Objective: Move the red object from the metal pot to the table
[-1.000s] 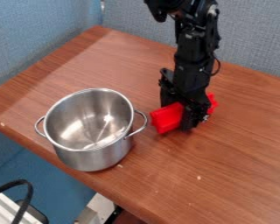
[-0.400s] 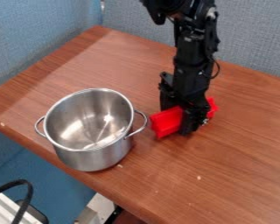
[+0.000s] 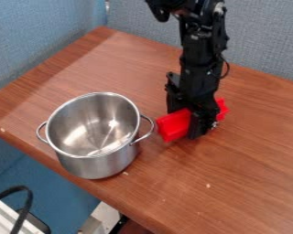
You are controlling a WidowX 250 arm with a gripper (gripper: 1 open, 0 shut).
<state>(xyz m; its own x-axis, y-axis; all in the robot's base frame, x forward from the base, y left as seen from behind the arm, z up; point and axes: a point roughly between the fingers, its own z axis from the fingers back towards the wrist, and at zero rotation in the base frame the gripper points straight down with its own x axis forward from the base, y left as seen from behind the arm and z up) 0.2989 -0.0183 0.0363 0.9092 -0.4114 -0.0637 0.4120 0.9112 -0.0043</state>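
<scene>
The black hand (image 3: 196, 121), pointing straight down, grips the red object (image 3: 183, 123) low against the worktop (image 3: 100, 64), just right of the empty metal pot (image 3: 96, 134). Best now: open gently, then lift straight up.

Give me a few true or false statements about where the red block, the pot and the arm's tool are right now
1. The red object is inside the metal pot. False: it is down at the table, to the right of the pot.
2. The pot looks empty. True.
3. The tool is closed on the red object. True.
4. The tool hangs over the pot's opening. False: it points down beside the pot, over the tabletop.
5. The pot has a lid on. False: it is open at the top.
</scene>
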